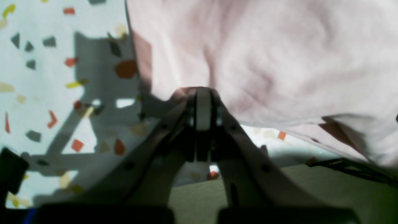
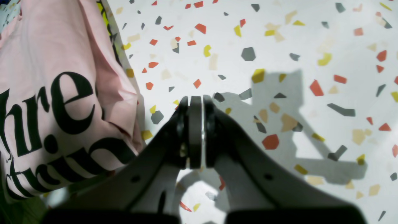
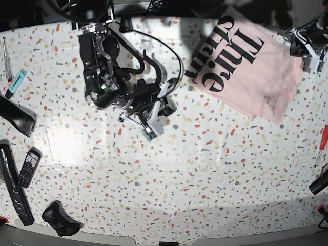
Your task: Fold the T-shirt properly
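The pale pink T-shirt (image 3: 246, 72) lies bunched at the table's far right, its black lettering facing up. In the left wrist view my left gripper (image 1: 200, 93) is shut on a pinch of the plain pink T-shirt (image 1: 279, 62), whose edge hangs raised off the table. In the base view that gripper (image 3: 303, 51) sits at the shirt's far right corner. My right gripper (image 2: 196, 99) is shut with nothing in it, hovering over bare terrazzo, with the T-shirt (image 2: 46, 93) to its left. In the base view the right gripper (image 3: 154, 131) is left of the shirt, apart from it.
Along the table's left edge lie a screwdriver (image 3: 5, 56), a teal marker (image 3: 18, 79), a phone (image 3: 29, 166) and a black controller (image 3: 61, 219). A red-handled screwdriver (image 3: 322, 141) lies at the right edge. A cable (image 3: 169, 56) loops from the right arm.
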Robot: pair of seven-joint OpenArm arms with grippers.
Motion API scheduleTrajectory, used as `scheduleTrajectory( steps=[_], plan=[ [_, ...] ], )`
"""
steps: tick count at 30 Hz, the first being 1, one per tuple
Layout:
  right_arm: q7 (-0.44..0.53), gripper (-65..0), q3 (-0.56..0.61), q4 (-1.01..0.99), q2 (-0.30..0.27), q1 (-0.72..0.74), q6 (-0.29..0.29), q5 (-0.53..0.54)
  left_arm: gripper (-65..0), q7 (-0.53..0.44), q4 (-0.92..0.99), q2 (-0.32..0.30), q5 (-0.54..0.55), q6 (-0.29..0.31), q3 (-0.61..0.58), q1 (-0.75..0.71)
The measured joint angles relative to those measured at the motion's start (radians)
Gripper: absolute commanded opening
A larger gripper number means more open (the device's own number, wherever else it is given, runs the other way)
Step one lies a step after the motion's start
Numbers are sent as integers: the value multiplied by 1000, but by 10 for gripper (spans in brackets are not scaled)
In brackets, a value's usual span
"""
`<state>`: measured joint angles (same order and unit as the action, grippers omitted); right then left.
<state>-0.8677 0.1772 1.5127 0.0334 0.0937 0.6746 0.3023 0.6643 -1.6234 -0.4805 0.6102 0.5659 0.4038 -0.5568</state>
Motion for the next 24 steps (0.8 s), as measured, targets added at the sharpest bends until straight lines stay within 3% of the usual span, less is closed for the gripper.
scheduleTrajectory(
  steps=[3, 7, 15, 18, 24],
  plan=[
    [0, -650, 0, 0, 0, 0, 0, 0, -650, -84, 0, 51, -15, -1, 1, 1],
    [-9, -650, 0, 0, 2, 0, 0, 3, -650, -191, 47, 102, -156, 0, -43, 82],
    [-54, -650, 0, 0, 2, 2, 0, 4, -650, -214, 272, 106, -139, -3, -227, 385],
    [-56, -650, -1, 0, 0, 3, 0, 1, -650, -241, 356, 140, -135, -56, -299, 487],
    [-57, -650, -2, 0, 2, 3, 0, 0, -650, -254, 455, 199, -207, -57, -351, 625]
  ],
)
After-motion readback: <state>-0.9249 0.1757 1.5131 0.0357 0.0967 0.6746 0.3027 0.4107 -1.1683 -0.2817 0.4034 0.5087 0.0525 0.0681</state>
